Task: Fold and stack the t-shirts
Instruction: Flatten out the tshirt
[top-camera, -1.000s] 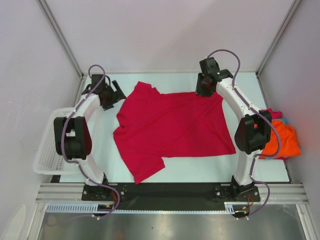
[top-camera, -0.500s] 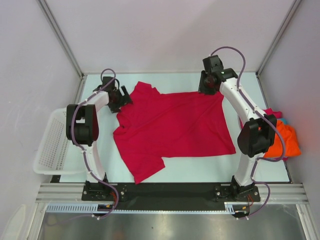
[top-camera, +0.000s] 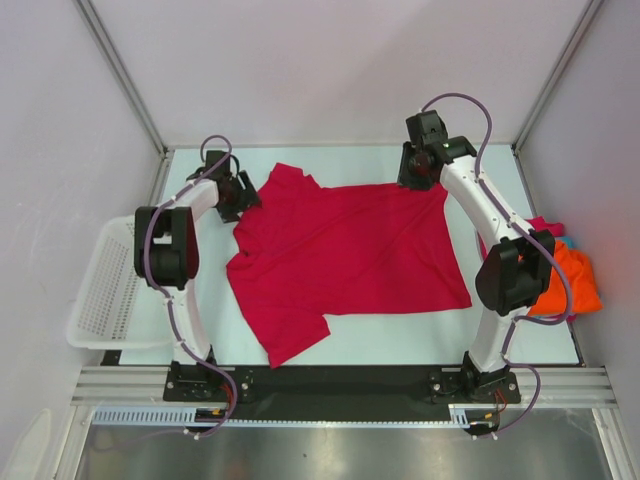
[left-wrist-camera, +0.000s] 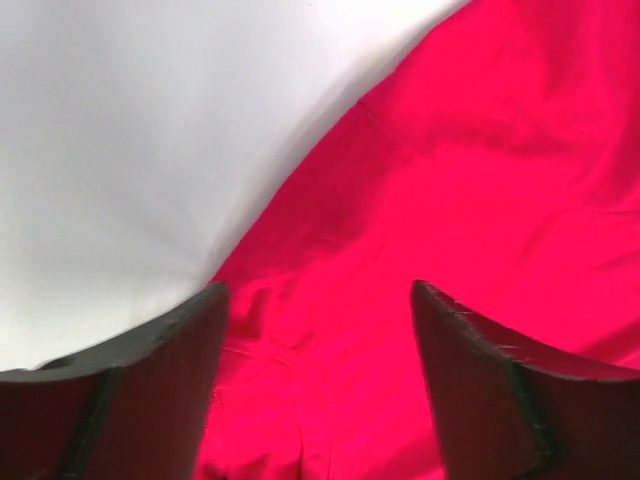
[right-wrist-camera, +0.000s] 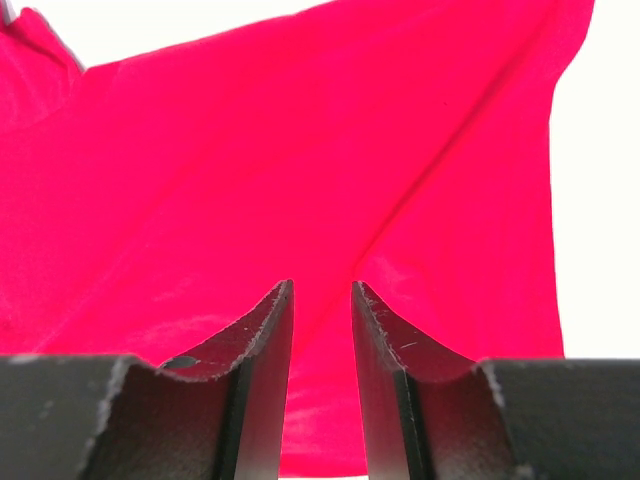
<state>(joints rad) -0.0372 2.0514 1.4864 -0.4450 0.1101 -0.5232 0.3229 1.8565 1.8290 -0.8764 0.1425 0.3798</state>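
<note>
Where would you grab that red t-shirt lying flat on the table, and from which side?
Pinch the red t-shirt at its two far corners, coming down from above at the far edge. It lies spread flat on the table, so only an edge offers something thin to nip. The left gripper and right gripper hang over those corners.

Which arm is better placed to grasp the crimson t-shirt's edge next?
Probably the left: the left gripper hangs with jaws wide apart over the edge of the crimson t-shirt, cloth between them. The right gripper sits at the far right corner with jaws nearly together; whether they already pinch cloth is unclear.
</note>
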